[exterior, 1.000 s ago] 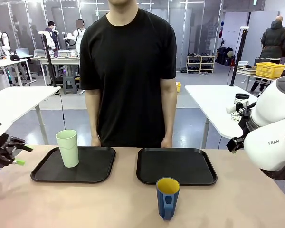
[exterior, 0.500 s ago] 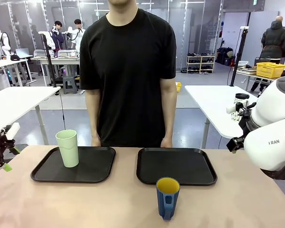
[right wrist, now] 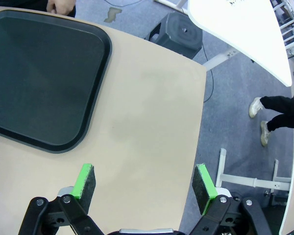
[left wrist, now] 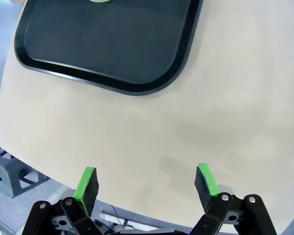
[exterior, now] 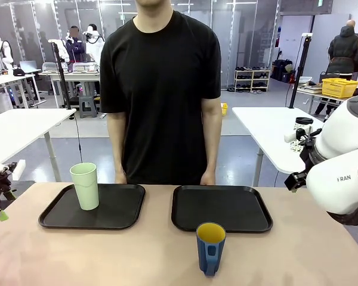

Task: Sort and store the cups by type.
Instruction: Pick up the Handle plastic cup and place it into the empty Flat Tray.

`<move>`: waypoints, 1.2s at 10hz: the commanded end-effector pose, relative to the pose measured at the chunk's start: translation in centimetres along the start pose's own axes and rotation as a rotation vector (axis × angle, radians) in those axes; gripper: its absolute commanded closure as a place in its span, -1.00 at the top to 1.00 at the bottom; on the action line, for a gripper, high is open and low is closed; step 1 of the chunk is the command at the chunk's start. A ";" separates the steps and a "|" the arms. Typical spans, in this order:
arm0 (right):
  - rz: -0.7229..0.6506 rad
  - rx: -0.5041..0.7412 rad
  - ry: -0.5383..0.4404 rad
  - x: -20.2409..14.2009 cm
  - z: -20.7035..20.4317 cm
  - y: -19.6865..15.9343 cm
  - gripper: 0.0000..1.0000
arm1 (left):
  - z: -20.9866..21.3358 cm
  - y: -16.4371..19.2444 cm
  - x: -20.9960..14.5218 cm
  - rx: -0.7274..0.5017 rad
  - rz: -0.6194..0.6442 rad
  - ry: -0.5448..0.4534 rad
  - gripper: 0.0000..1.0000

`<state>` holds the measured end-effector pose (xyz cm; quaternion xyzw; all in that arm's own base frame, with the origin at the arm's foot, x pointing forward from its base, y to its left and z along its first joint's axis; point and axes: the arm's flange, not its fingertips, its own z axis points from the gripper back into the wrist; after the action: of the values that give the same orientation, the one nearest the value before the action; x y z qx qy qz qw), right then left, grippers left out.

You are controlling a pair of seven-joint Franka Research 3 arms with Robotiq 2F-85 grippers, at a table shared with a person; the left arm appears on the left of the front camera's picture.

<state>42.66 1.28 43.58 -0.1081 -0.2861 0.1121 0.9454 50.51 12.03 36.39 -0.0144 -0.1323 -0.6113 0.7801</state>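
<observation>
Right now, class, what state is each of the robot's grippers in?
The left gripper is open, holding nothing.
The right gripper is open, holding nothing.

Beige table [exterior: 107, 256]: black left tray [exterior: 116, 217], black right tray [exterior: 238, 208] side by side; dark blue mug [exterior: 210, 247] standing near right tray's front edge

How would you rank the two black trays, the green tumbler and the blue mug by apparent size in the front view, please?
1. Left tray and right tray: alike.
2. Blue mug and green tumbler: alike; mug nearer, so unranked.
</observation>
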 end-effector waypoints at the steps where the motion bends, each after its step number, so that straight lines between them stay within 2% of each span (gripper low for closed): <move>1: 0.001 -0.002 0.000 -0.2 -0.1 -0.1 1.00 | 0.5 0.1 0.2 0.021 -0.016 -0.022 1.00; 12: 0.001 -0.002 0.000 -0.2 -0.1 -0.1 1.00 | 0.5 0.1 0.2 0.021 -0.016 -0.022 1.00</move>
<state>42.66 1.28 43.58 -0.1081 -0.2861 0.1121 0.9454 50.52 11.90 36.78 -0.0120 -0.1352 -0.6125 0.7787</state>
